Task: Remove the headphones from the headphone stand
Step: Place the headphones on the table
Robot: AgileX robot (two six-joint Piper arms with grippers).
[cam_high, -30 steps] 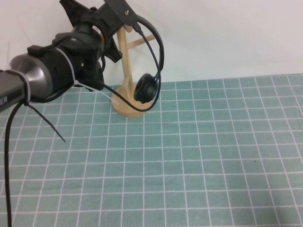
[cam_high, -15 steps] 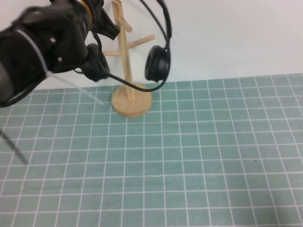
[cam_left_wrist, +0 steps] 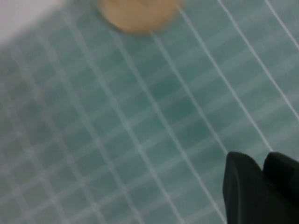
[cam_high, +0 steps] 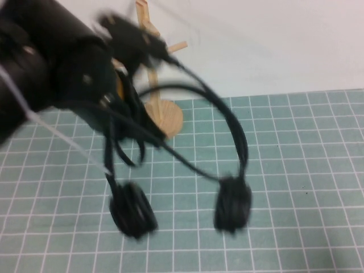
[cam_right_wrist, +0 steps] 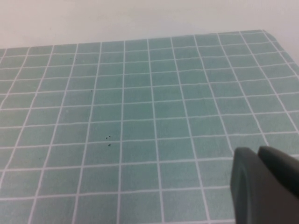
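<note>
The black headphones (cam_high: 230, 128) are off the wooden headphone stand (cam_high: 149, 62) and hang from my left gripper (cam_high: 143, 48), in front of the stand. The thin headband arcs out to the right. The two round ear cups (cam_high: 232, 205) dangle low over the green mat, blurred; I cannot tell whether they touch it. The left gripper is shut on the headband in front of the stand's lower pole. In the left wrist view its fingers (cam_left_wrist: 243, 186) sit close together and the stand's round base (cam_left_wrist: 138, 14) shows. My right gripper (cam_right_wrist: 257, 151) is shut and empty over bare mat, out of the high view.
A green grid mat (cam_high: 296, 170) covers the table, with a white wall behind. My bulky left arm (cam_high: 45, 62) and its loose cables (cam_high: 122, 133) fill the upper left, partly hiding the stand's pole.
The left arm has lifted the headphones off the stand's pegs and swung them forward and down. The ear cups went from beside the pole to low over the mat.
</note>
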